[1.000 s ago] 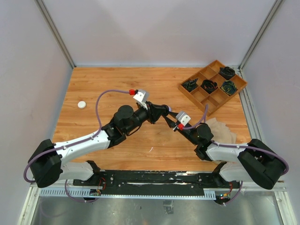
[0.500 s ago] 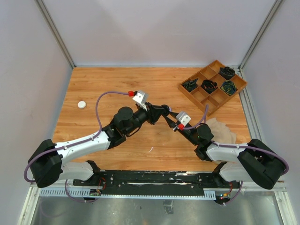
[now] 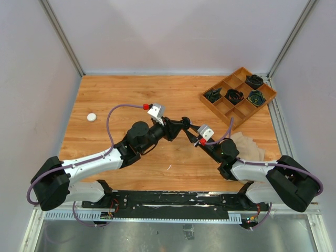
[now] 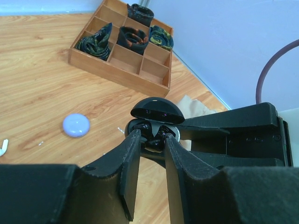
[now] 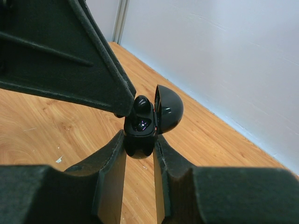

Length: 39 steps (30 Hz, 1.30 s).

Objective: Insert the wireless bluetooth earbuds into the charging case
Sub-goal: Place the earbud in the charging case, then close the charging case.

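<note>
My right gripper [image 5: 139,136] is shut on a black charging case [image 5: 138,142] and holds it above the table with its domed lid [image 5: 168,108] swung open. My left gripper [image 4: 152,136] is opening around a black earbud [image 4: 153,143] at the case's open mouth [image 4: 152,125]. In the right wrist view the earbud [image 5: 142,103] sticks up from a case pocket, with a left fingertip [image 5: 119,100] against it. From above, both grippers meet mid-table, left [image 3: 180,124] and right [image 3: 190,128]. A white earbud lies on the table at the left edge of the left wrist view.
A wooden divided tray [image 3: 232,107] with dark rolled items stands at the back right. Crumpled brown paper [image 3: 248,145] lies by the right arm. A white disc [image 3: 92,117] lies far left, a lavender disc [image 4: 76,125] on the table below, and a white sliver [image 3: 169,167] near the front.
My left arm's wrist has shifted slightly toward the left and front while its fingertips stay at the case. The right arm has not visibly moved.
</note>
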Available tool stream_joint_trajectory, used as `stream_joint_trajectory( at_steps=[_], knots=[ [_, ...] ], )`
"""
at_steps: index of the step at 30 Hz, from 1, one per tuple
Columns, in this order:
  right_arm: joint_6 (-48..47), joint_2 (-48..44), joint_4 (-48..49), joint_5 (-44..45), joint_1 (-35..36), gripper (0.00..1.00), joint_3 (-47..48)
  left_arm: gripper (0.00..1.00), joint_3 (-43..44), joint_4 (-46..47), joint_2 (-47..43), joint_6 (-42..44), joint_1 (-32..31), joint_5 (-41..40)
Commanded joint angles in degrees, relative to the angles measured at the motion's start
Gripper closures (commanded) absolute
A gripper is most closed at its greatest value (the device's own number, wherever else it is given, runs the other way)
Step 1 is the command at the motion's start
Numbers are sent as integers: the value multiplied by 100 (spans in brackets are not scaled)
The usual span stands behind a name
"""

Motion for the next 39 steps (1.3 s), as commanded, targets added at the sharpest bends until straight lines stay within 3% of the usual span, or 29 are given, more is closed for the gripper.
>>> stream_joint_trajectory(
  at_steps=[1,19,34,39],
  knots=[
    [26,11,436,50,73,89,-56,67,-51,59,-54,-63,-64,-55],
    [33,44,475,59,76,89,-89,52,84,-110,-262,-738,-64,885],
    [42,75,457,-10,79,88,-88,47,335,-135,-136,-780,-63,1196],
    [81,128,462,-13,72,88,-101,44,519,-596,-242,-570,-55,1096]
  ],
)
